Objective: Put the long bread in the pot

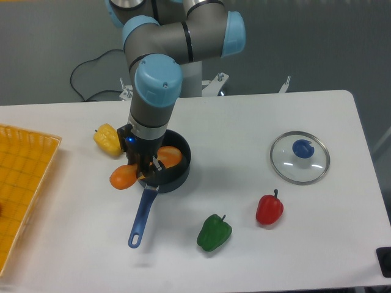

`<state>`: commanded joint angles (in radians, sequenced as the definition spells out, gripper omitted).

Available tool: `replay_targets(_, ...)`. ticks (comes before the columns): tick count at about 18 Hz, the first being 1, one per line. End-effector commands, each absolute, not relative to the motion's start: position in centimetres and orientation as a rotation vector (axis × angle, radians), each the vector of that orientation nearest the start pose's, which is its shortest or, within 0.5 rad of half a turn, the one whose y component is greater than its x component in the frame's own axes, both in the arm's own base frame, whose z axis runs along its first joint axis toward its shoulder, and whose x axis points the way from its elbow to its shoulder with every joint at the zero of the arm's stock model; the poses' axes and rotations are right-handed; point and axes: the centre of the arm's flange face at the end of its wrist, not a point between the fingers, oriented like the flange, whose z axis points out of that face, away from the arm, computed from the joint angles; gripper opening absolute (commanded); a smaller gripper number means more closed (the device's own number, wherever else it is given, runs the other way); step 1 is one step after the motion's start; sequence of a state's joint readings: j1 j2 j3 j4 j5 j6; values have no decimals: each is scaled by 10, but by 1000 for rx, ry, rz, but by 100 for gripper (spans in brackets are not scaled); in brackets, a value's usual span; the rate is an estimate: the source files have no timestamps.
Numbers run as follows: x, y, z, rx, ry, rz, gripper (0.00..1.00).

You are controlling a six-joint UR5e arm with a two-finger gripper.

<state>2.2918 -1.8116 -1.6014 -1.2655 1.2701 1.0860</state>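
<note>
The gripper is clamping the long bread mid-length, which is held above the left rim of the pot; easing it right before release should help.

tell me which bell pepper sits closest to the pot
The yellow bell pepper, just left of the pot. The green bell pepper and red bell pepper lie farther off, toward the front right.
</note>
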Motion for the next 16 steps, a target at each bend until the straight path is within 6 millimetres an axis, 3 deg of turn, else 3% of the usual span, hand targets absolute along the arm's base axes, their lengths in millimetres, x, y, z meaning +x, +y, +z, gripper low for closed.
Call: replay_targets(16,-259,542,370,-2834,536,-251,37)
